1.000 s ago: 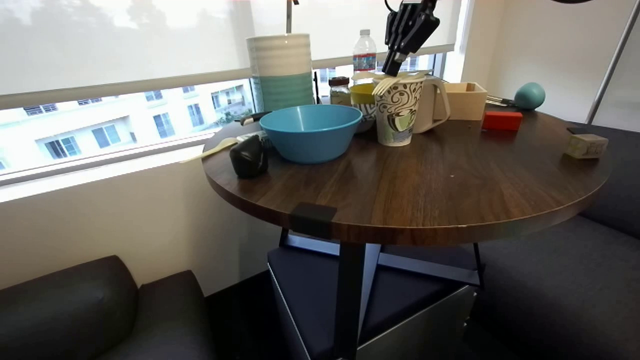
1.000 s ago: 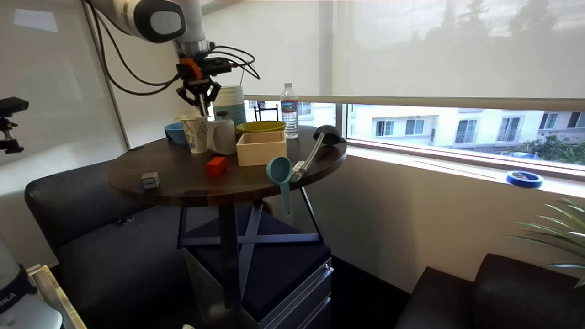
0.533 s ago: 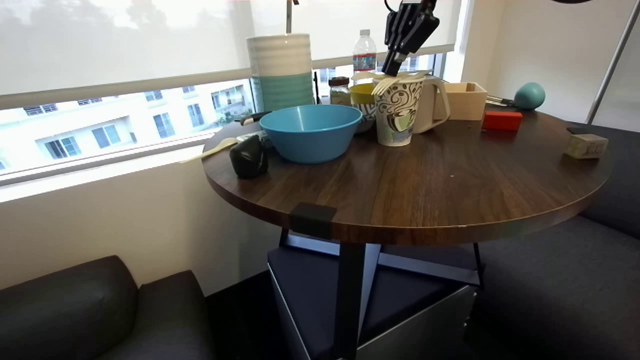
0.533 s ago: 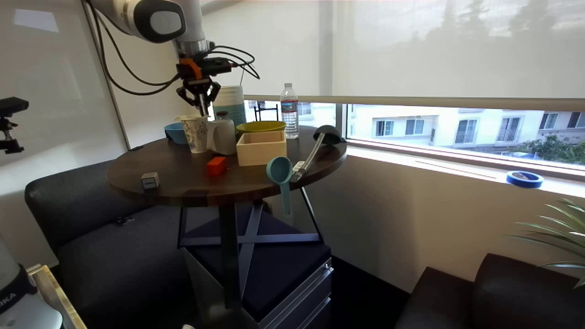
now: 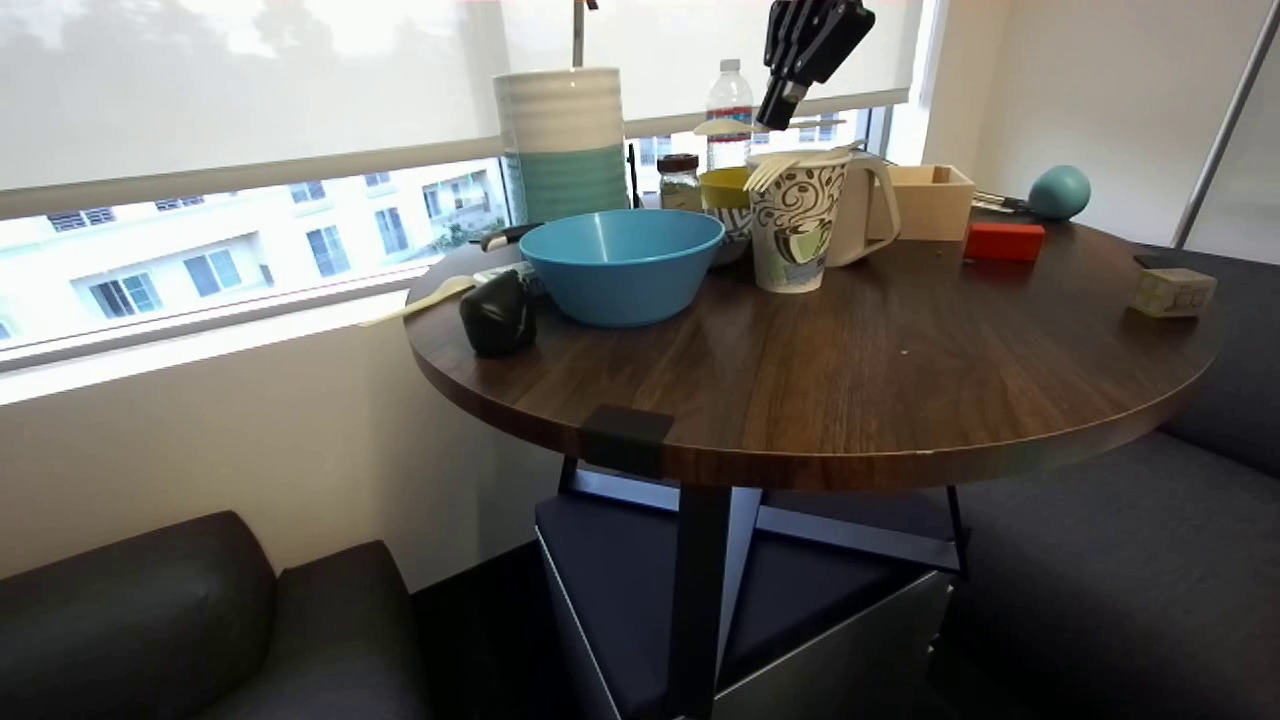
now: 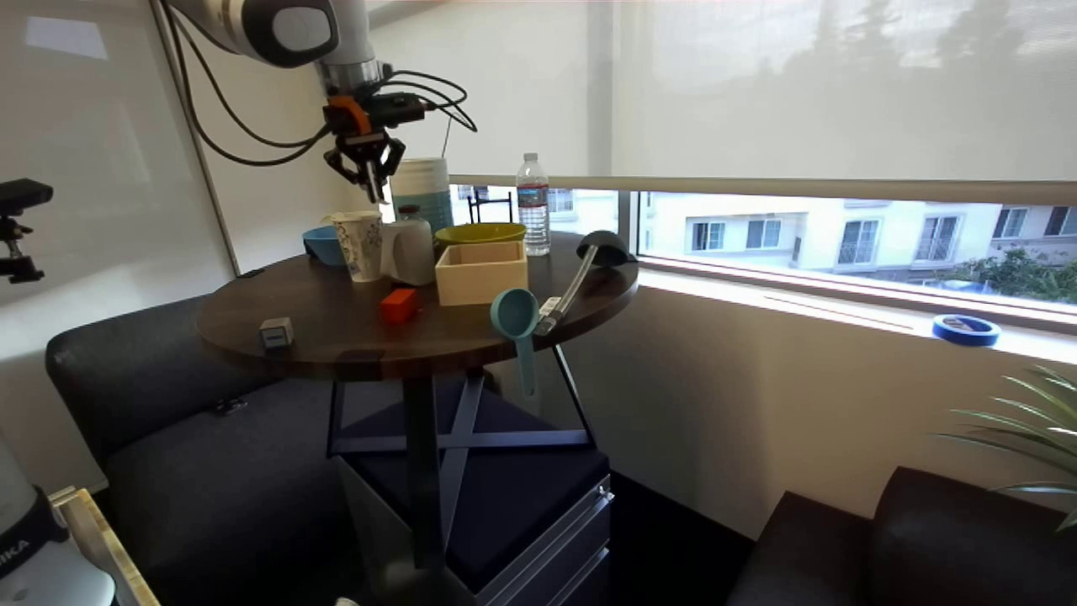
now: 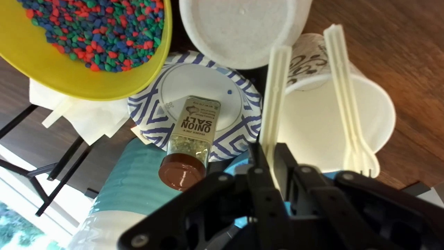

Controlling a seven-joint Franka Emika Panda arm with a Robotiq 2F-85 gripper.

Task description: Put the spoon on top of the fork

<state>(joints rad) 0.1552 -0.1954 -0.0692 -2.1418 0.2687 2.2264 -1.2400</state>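
My gripper (image 5: 772,115) is shut on the handle of a pale plastic spoon (image 5: 722,127), just above the patterned paper cup (image 5: 797,225). The spoon lies roughly level, apart from the cup. In the wrist view its handle (image 7: 275,93) runs between my fingertips (image 7: 269,147), and its bowl is hidden behind the gripper. A pale fork (image 7: 343,90) lies across the cup's open rim, to the right of the held spoon. Its tines (image 5: 770,172) hang over the rim in an exterior view. My gripper (image 6: 375,195) also shows above the cup in an exterior view.
Around the cup stand a blue bowl (image 5: 622,265), a pale pitcher (image 6: 411,251), a wooden box (image 6: 481,273), a yellow bowl (image 7: 152,78) and an onion salt jar (image 7: 194,130). Another pale utensil (image 5: 435,297) overhangs the table edge. A red block (image 5: 1003,242) lies farther off.
My gripper has risen a little and shifted slightly, lifting the spoon off the cup's rim. The fork and cup have stayed in place.
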